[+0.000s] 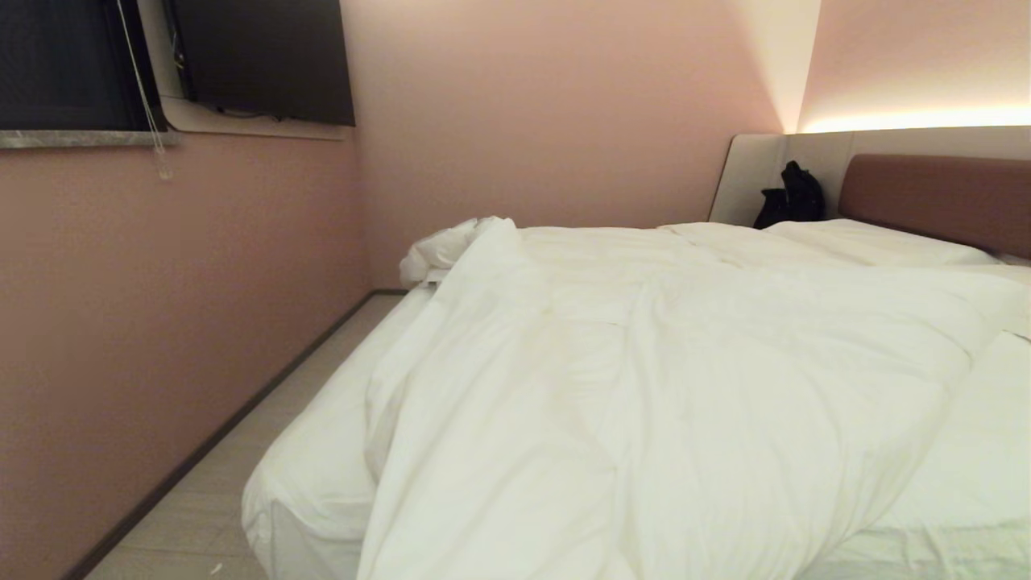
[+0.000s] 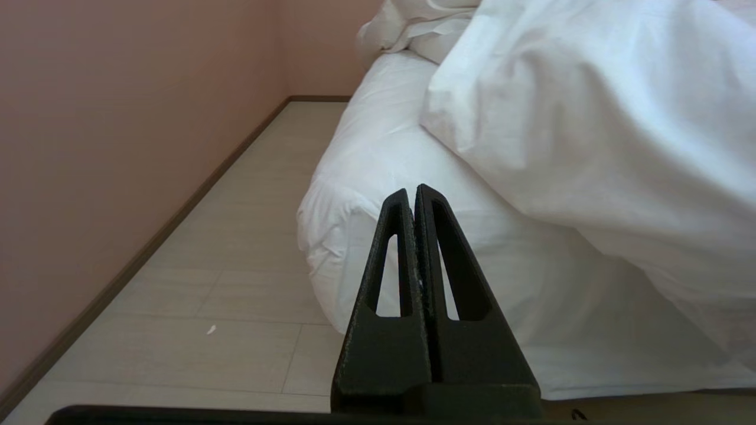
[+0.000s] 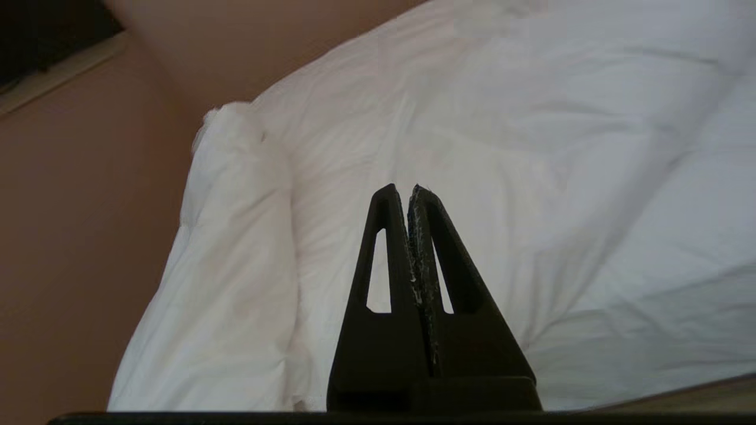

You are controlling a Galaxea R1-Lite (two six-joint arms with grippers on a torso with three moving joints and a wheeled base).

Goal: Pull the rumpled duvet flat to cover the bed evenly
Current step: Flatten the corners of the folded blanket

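Facing the duvet [image 3: 472, 118], heaped aslant on the bed [image 1: 322, 475], my right claw [image 3: 411, 190] was pressed together on nothing, nearer than my left claw [image 2: 411, 192], likewise pressed together at the bed's corner.

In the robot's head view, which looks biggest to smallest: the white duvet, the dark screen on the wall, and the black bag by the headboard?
1. duvet, filling most of the view
2. dark screen, cut off by the frame's top edge
3. black bag, though it sits farthest away, so it looks smaller than it is
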